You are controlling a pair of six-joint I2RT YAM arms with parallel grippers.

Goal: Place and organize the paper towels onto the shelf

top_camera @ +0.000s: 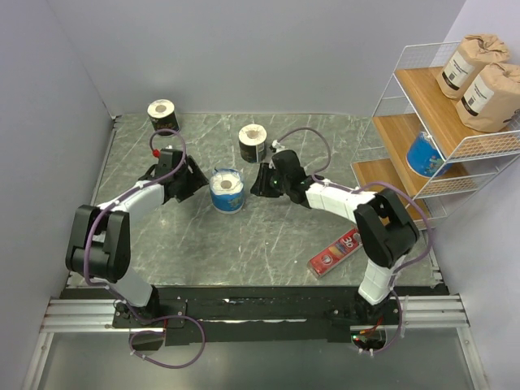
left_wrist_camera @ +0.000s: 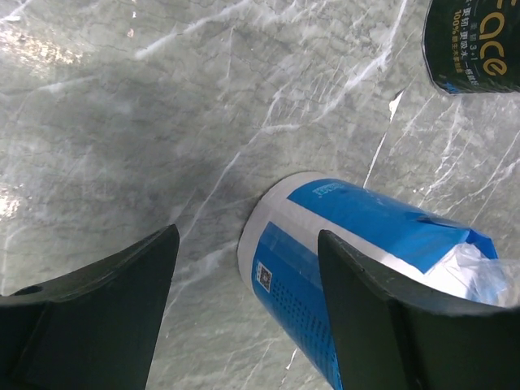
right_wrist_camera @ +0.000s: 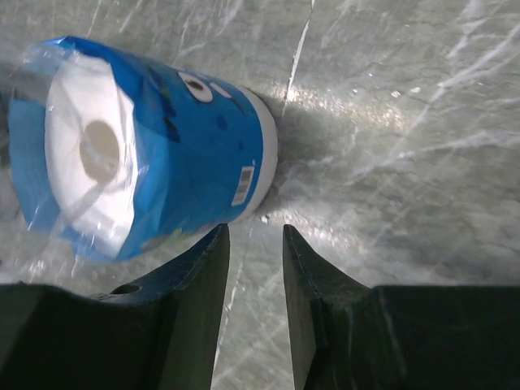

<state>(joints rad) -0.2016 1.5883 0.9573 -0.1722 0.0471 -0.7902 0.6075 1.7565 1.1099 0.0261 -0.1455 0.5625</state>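
A blue paper towel roll (top_camera: 227, 191) stands on the table between my two grippers. My left gripper (top_camera: 195, 180) is open just left of it. In the left wrist view the roll (left_wrist_camera: 357, 244) lies partly between the fingers, against the right one, and the gripper (left_wrist_camera: 248, 236) is not closed on it. My right gripper (top_camera: 260, 183) is right of the roll and empty, jaws a narrow gap apart (right_wrist_camera: 254, 231), with the roll (right_wrist_camera: 162, 154) just ahead-left. Two black rolls (top_camera: 162, 114) (top_camera: 253, 142) stand further back. The shelf (top_camera: 390, 130) holds two brown rolls (top_camera: 471, 63) (top_camera: 491, 96) on top and a blue roll (top_camera: 424, 154) on the middle tier.
A flat red box (top_camera: 335, 252) lies on the table near the right arm's base. One black roll also shows at the top right of the left wrist view (left_wrist_camera: 471, 45). Grey walls close the table at the left and back. The shelf's lowest tier (top_camera: 378, 172) is bare.
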